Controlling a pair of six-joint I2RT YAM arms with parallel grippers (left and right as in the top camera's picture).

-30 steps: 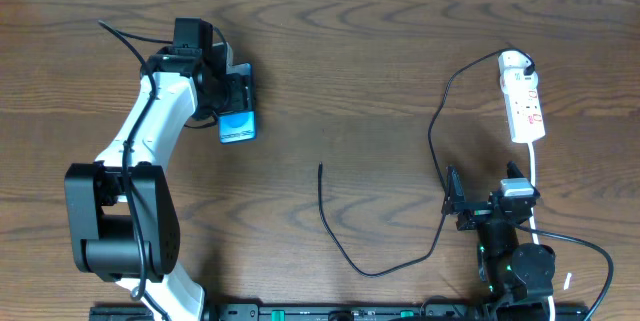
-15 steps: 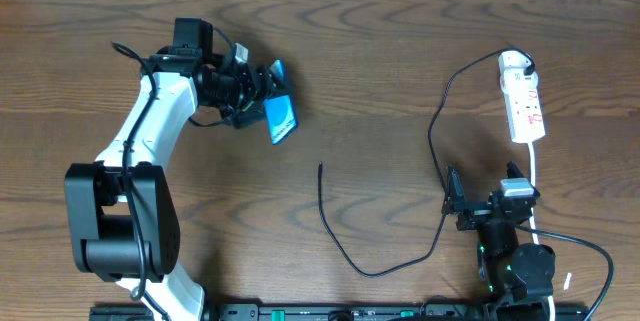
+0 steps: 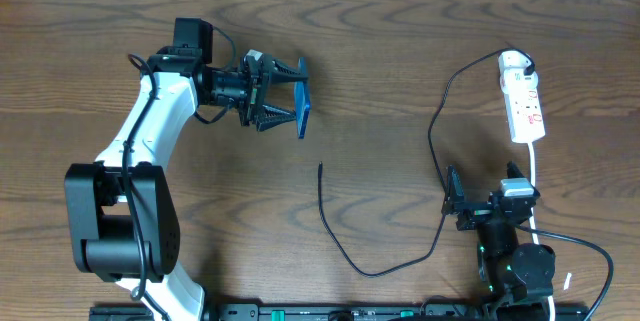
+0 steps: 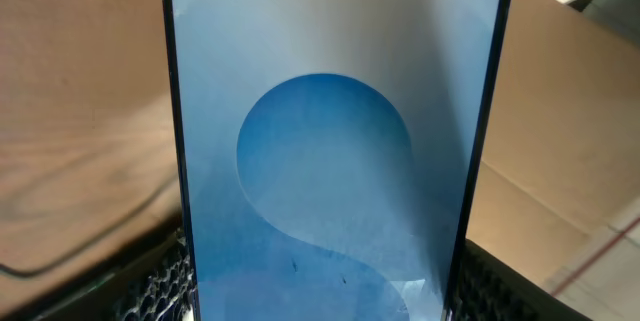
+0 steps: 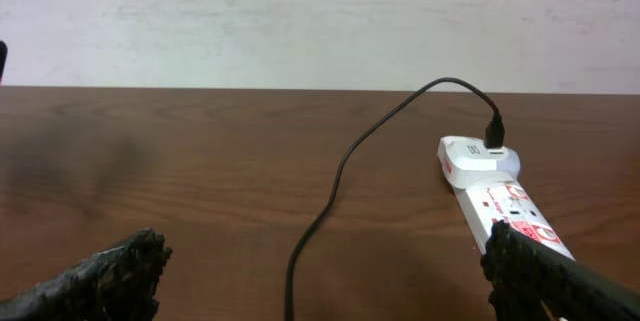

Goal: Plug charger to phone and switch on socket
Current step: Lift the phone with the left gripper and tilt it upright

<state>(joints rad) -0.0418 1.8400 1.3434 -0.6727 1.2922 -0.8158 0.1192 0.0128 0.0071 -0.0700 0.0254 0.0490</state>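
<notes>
Two grippers showing: your left gripper [image 3: 290, 94] is clamping the phone [image 3: 304, 109] by its sides, screen turned edge-on to the overhead. Your right gripper [image 3: 455, 204] is sitting wide open below the socket [image 3: 522, 101]; the charger [image 3: 321, 191] tip is lying between both arms.

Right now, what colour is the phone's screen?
The phone is pale blue, darker blue circle; best in left wrist view.

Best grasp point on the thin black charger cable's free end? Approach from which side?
Grip the thin black charger cable on the straight run just behind its plug tip, coming straight down from above, pincer closing across it. It lies flat on the brown wooden table, that stretch straight with nothing beside it, so the tip should stay exposed for plugging.
</notes>
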